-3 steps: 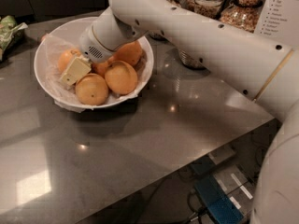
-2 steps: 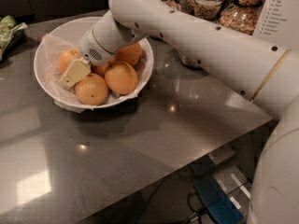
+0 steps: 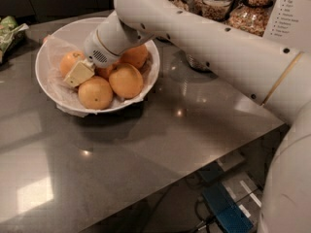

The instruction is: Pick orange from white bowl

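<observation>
The white bowl (image 3: 53, 89), lined with crinkled wrap, stands at the back left of the grey counter. Several oranges lie in it: one at the left (image 3: 69, 60), one at the front (image 3: 95, 93), one at the middle right (image 3: 126, 80) and one at the back right (image 3: 135, 56). A smaller orange (image 3: 104, 72) shows partly under the wrist. My gripper (image 3: 78, 74) reaches down into the bowl from the right. Its pale yellow tip sits between the left orange and the front orange, touching or nearly touching both. The arm hides part of the bowl's back.
Glass jars (image 3: 216, 1) and a printed sheet (image 3: 294, 9) stand at the back right. A green packet (image 3: 9, 31) lies at the far left. The counter's edge runs diagonally at the front right, with a blue object (image 3: 227, 210) on the floor below.
</observation>
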### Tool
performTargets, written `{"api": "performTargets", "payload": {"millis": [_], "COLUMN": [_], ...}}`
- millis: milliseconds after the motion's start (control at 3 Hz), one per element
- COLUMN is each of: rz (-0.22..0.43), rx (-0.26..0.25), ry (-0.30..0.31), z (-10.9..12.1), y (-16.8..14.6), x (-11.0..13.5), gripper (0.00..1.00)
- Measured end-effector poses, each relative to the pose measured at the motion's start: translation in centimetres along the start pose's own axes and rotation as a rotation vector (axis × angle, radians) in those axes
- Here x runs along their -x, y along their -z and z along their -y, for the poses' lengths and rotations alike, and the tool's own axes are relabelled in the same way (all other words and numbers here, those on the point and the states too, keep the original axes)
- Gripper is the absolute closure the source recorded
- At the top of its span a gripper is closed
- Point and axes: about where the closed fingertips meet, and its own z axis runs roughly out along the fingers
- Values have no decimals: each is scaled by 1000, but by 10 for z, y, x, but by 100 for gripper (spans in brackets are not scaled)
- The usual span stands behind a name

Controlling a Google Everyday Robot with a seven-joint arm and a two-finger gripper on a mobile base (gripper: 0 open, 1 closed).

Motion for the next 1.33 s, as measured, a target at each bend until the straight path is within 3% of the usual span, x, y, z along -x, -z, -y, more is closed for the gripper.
{"api": "performTargets", "payload": {"millis": [333, 1000, 1333], "rz": [0, 7, 72], "rx": [0, 9, 17], "ry": [0, 2, 23], "z": [0, -1, 1], "y": [0, 1, 21], "x": [0, 2, 8], "gripper": [96, 100, 100]}}
